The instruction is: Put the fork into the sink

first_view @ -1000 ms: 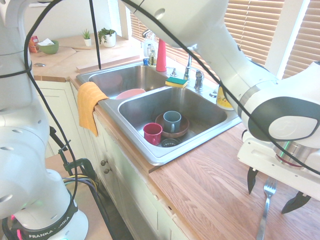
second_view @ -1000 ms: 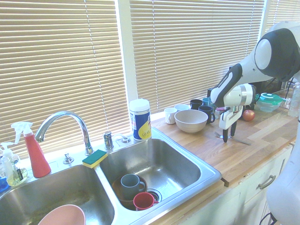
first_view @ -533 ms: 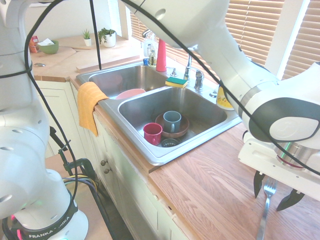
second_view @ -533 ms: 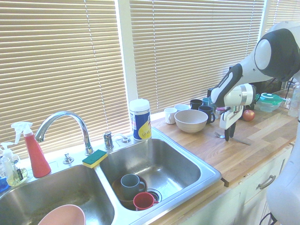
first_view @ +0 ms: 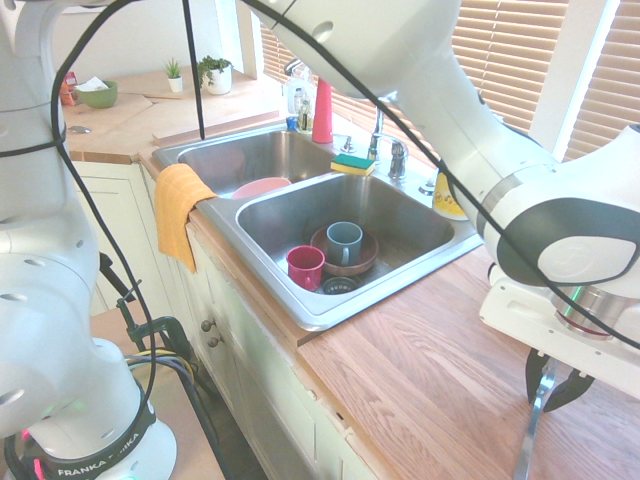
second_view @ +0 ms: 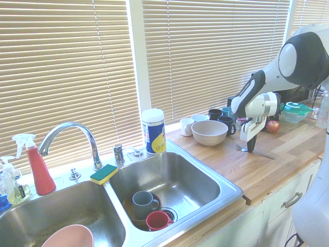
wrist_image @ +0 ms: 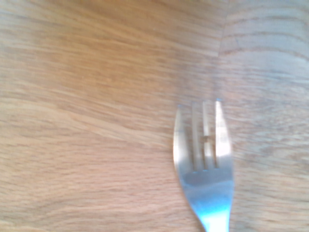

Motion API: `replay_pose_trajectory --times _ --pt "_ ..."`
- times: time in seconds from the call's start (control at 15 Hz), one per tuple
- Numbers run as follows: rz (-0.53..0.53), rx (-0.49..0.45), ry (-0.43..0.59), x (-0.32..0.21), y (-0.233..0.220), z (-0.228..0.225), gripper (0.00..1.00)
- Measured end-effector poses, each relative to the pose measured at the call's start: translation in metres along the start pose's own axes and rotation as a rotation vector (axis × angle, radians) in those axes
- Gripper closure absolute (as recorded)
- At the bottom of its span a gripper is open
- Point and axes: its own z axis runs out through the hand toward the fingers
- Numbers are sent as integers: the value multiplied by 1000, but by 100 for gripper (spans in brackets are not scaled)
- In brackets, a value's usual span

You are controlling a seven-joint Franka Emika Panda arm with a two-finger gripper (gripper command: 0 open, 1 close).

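The fork (first_view: 532,428) lies flat on the wooden desk (first_view: 420,370), well to the side of the sink (first_view: 330,215), tines toward it. We see the gripper (first_view: 551,388) pointing straight down over the fork's neck, fingers drawn in on both sides of it, apparently clamped on the metal, though contact is hard to confirm. In the wrist view the tines rest against the wood. A beige bowl (second_view: 209,131) sits nearby.

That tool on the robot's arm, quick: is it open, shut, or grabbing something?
Tool: its black fingers have pinched in around the fork, which lies on the wooden counter.
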Motion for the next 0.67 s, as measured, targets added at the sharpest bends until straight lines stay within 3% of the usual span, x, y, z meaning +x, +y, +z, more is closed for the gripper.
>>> replay_pose_trajectory --times 0.2,0.4,0.67 --pt "16 1 10 1 1 -1 100" --pt "146 -8 18 5 7 -17 100" --pt "336 -40 65 -4 -15 -106 100"
